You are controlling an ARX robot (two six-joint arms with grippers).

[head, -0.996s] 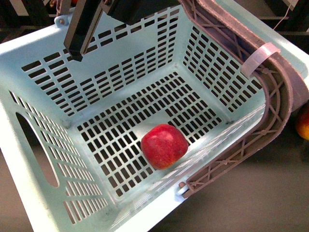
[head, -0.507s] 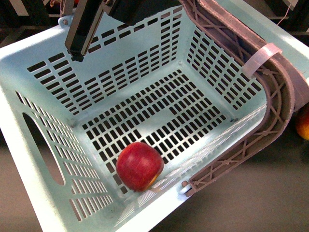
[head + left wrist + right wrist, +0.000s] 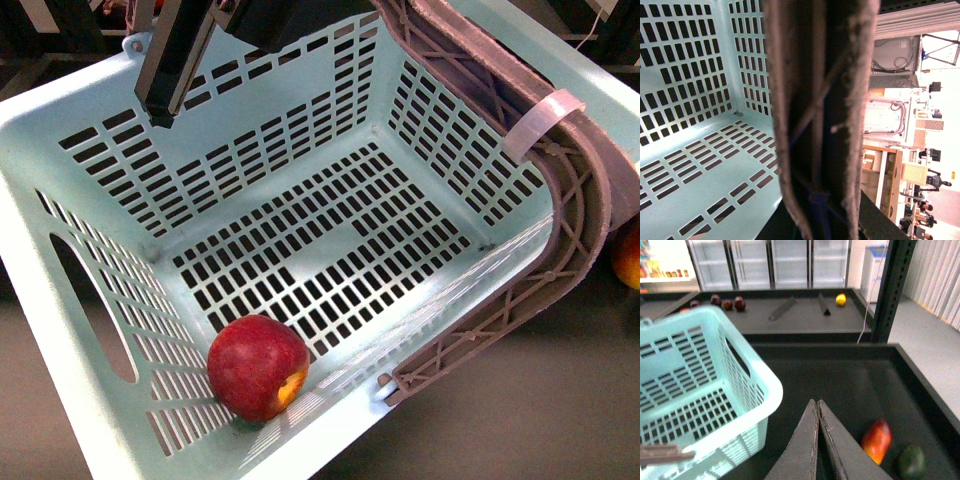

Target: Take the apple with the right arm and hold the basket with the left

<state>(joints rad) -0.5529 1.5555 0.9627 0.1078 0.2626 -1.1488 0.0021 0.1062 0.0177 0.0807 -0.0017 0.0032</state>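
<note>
The red apple (image 3: 258, 366) lies inside the pale mint-green basket (image 3: 60, 330), in the near left corner of its slotted floor. The basket is tilted, and its brownish-grey handle (image 3: 580, 190) curves along the right side. My left gripper (image 3: 160, 105) is a black bar over the far wall and is shut on the basket. In the left wrist view the handle (image 3: 820, 100) fills the middle, blurred. My right gripper (image 3: 817, 404) is shut with nothing between its fingers. It is outside the basket (image 3: 740, 375), over a dark shelf.
An orange-red fruit (image 3: 876, 441) and a dark green fruit (image 3: 911, 461) lie on the dark shelf beside the right gripper; the orange-red fruit (image 3: 628, 255) shows at the front view's right edge. A black post (image 3: 892, 290) stands behind. A farther shelf holds dark red fruits (image 3: 727, 302) and a yellow one (image 3: 840, 299).
The apple has rolled from the middle of the basket floor into the near left corner. The basket has shifted slightly in the left gripper's hold.
</note>
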